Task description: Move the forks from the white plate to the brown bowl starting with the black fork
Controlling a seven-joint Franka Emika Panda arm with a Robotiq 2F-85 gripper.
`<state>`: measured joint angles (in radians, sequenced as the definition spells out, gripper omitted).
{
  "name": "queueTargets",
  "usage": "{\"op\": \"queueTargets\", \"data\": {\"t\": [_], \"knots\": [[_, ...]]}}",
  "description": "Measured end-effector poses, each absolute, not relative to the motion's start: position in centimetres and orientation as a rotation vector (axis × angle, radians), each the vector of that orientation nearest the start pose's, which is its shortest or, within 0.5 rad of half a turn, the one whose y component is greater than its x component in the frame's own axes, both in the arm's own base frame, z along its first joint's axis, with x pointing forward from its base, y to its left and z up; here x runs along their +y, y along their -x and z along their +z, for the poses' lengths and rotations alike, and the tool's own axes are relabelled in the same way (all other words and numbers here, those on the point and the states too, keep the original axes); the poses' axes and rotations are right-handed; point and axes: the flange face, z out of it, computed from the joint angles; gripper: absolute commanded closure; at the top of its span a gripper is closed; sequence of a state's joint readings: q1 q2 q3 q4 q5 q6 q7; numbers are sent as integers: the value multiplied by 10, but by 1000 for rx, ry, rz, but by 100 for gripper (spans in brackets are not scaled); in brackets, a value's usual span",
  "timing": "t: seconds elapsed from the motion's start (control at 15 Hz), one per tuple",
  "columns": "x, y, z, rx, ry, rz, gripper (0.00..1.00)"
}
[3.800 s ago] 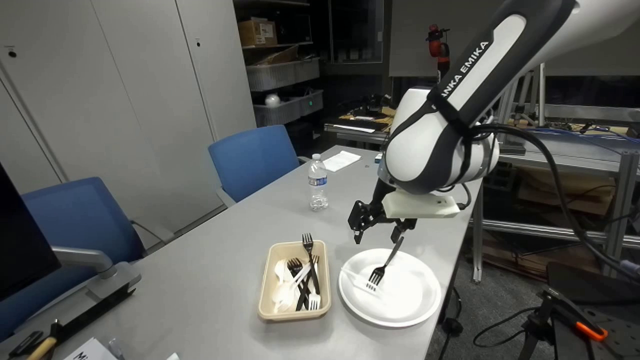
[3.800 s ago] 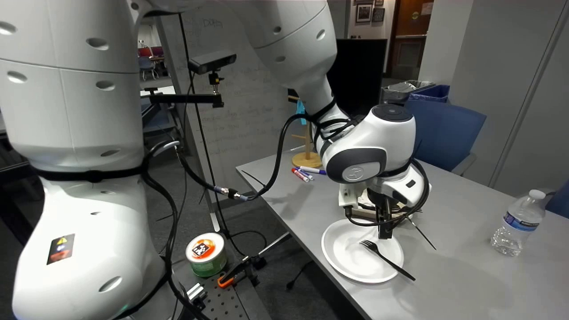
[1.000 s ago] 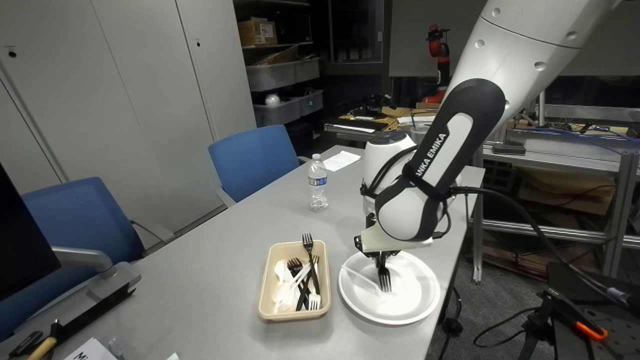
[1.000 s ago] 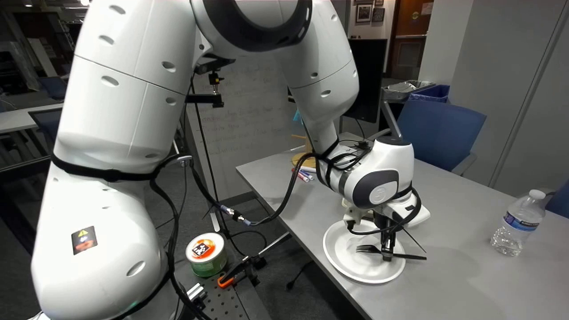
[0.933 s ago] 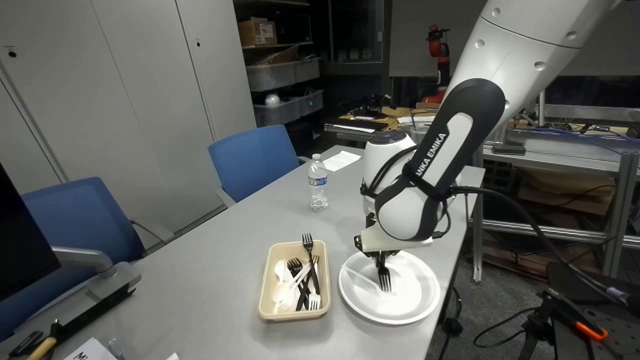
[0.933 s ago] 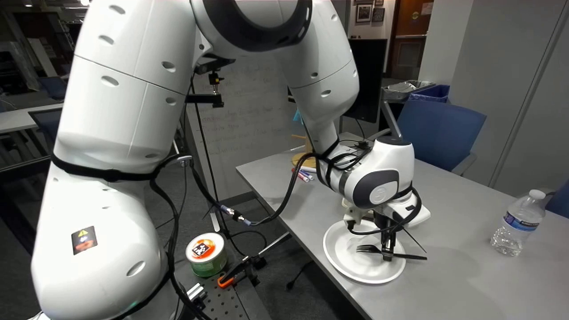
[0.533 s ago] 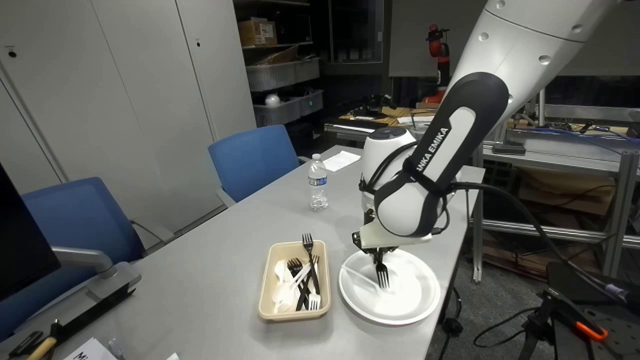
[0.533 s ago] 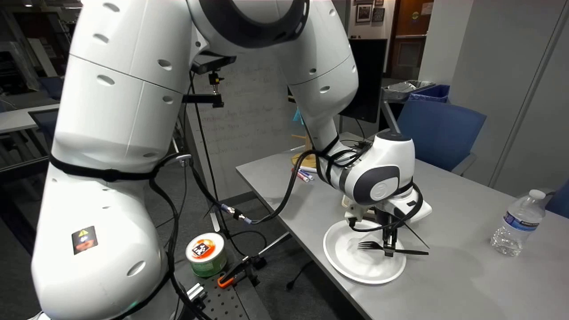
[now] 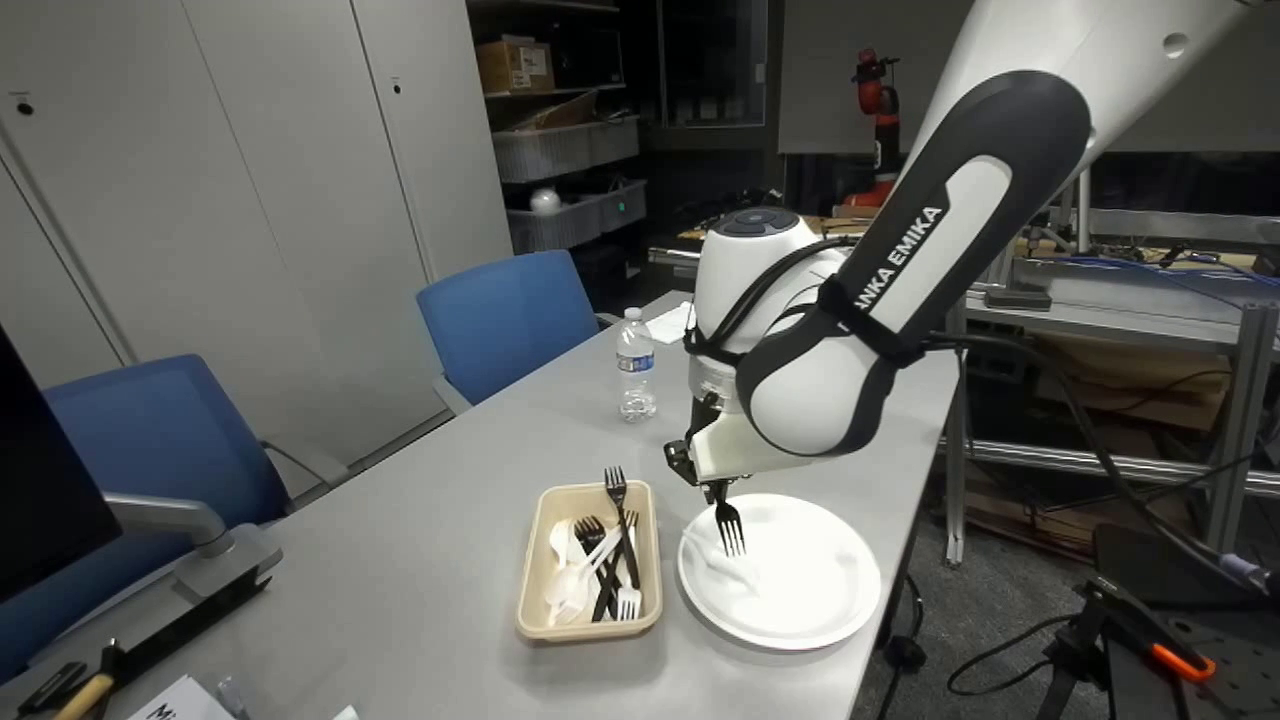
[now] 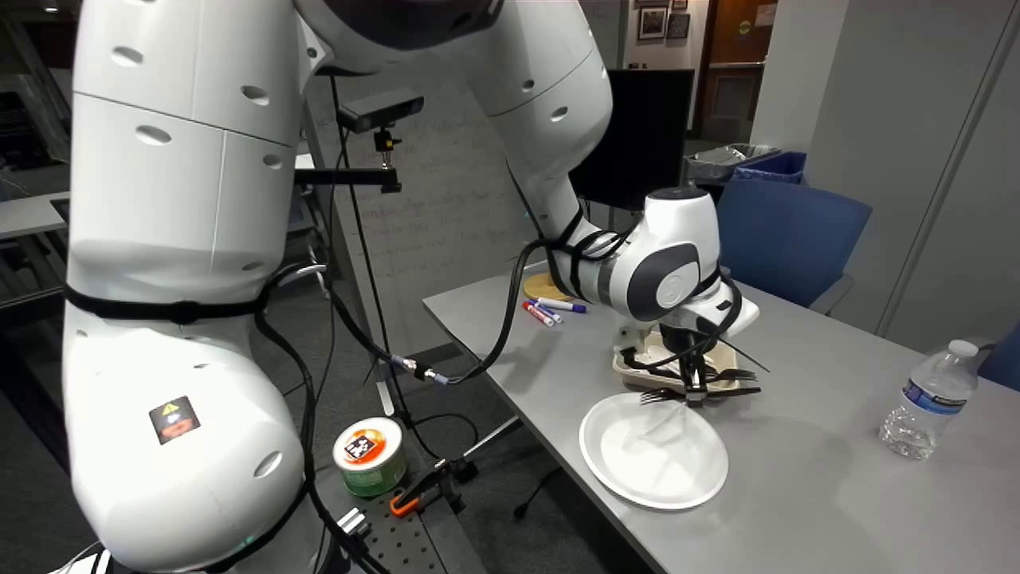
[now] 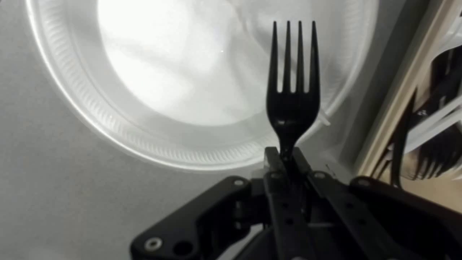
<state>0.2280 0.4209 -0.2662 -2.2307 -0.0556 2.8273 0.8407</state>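
Cutlery (image 9: 580,578) in bowl (image 9: 590,633); plate (image 9: 810,580) right of it, bottle (image 9: 636,365) behind, in exterior view; fork (image 9: 729,517) over plate edge.

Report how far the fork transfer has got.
Looks done: the black fork is picked up, raised above the white plate.
In hand: the carry. The pincer is shut on the fork, which is over the plate in the wrist view, not yet in the tan tray.
Left: lowering it into the tray, then perhaps moving the pale utensil on the plate, too washed out to confirm as a fork.
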Motion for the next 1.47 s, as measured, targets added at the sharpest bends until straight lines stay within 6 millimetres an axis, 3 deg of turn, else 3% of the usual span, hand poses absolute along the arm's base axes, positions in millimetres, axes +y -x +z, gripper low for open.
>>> {"op": "queueTargets", "data": {"t": [0.4,0.8,1.13,1.47], "knots": [[28,-586,241,1065,2936,-486,98],[54,-613,269,1024,2830,-613,98],[61,-633,250,1028,2801,-648,98],[51,-654,218,1085,2789,-641,98]]}}
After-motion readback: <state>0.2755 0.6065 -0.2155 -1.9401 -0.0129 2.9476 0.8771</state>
